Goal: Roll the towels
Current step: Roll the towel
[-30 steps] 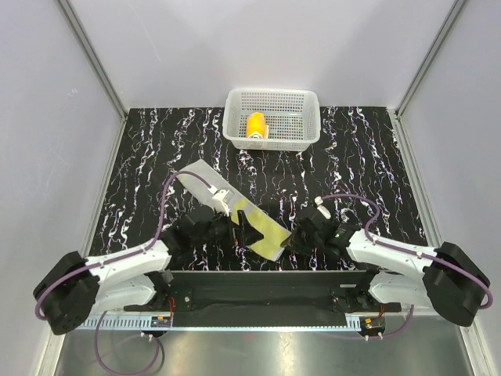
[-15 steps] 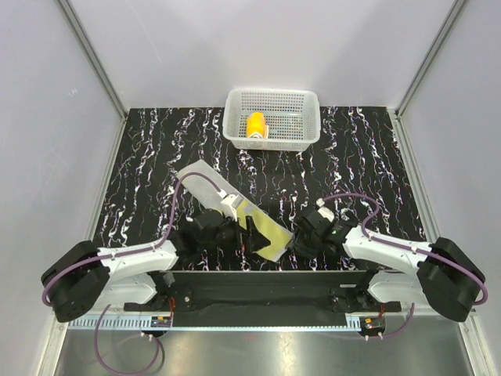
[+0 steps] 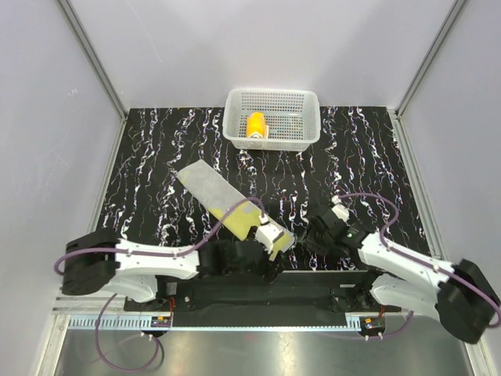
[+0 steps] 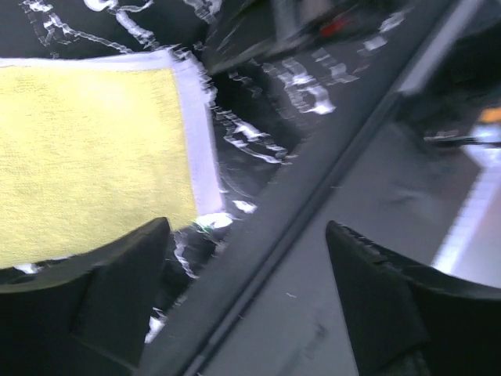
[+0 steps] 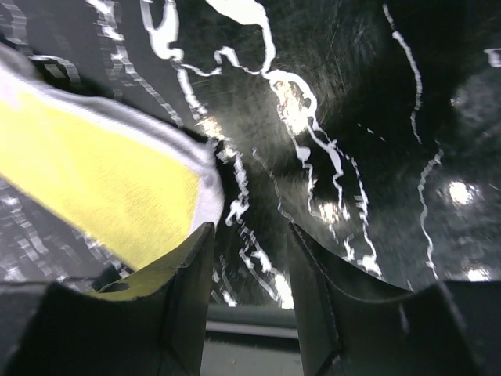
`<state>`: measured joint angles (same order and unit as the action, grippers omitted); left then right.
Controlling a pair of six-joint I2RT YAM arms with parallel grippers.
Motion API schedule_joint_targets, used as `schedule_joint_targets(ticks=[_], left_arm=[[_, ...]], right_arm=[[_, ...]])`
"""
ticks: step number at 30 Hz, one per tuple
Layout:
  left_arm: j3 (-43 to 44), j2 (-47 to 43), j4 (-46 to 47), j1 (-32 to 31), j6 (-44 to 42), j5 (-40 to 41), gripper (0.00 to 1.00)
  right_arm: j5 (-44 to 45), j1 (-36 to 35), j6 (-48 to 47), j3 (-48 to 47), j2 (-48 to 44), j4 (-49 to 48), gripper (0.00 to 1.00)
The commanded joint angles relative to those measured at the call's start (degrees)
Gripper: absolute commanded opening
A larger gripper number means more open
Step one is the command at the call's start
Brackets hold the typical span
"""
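Observation:
The grey towel with yellow-green blotches lies flat and diagonal on the black marbled table, its yellow near end close to the front edge. The orange towel sits rolled up in the white basket. My left gripper is open at the towel's near end, over the table's front edge, with nothing between its fingers. My right gripper is open just right of the towel's near corner. Its left finger is beside the cloth edge and bare table shows between the fingers.
The white perforated basket stands at the back centre. Grey walls close in the table on three sides. A metal rail runs along the front edge, below the left gripper. Purple cables loop from both arms.
The right gripper opened, let go of the towel's near corner and drew back to the right. The left arm swung right, from the towel's middle to its near end.

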<state>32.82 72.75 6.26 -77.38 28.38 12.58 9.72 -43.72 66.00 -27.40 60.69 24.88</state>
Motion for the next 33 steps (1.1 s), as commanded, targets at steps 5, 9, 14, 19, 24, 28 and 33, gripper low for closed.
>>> schedule_joint_targets(ticks=[5,9,14,19,24,28,33], left_arm=[[13.66,15.90,-11.61,-4.62,-10.01,15.36,0.81],[18.68,21.28,-17.58,-5.14,-10.71,19.05,0.79],[22.99,26.46,-23.92,-6.02,-9.57,23.63,0.69],[26.06,29.99,-28.14,-6.02,-8.70,24.86,0.55],[27.30,32.02,-28.94,-6.02,-9.13,24.16,0.17],[26.51,29.56,-29.29,-5.94,-8.00,23.99,0.00],[22.04,19.72,-24.12,-3.57,-5.45,14.79,0.00]], right_arm=[[5.58,0.92,0.27,-0.11,-14.53,12.19,0.49],[6.10,1.01,0.71,-0.55,-18.93,15.28,0.50],[5.84,1.18,0.62,-0.64,-20.08,16.16,0.50],[5.40,1.10,0.45,-0.37,-19.91,15.37,0.50],[5.40,1.19,0.36,-0.29,-19.73,15.28,0.50],[4.96,1.19,0.27,-0.72,-19.99,15.46,0.48],[3.82,1.19,-1.39,-2.66,-19.47,14.41,0.47]])
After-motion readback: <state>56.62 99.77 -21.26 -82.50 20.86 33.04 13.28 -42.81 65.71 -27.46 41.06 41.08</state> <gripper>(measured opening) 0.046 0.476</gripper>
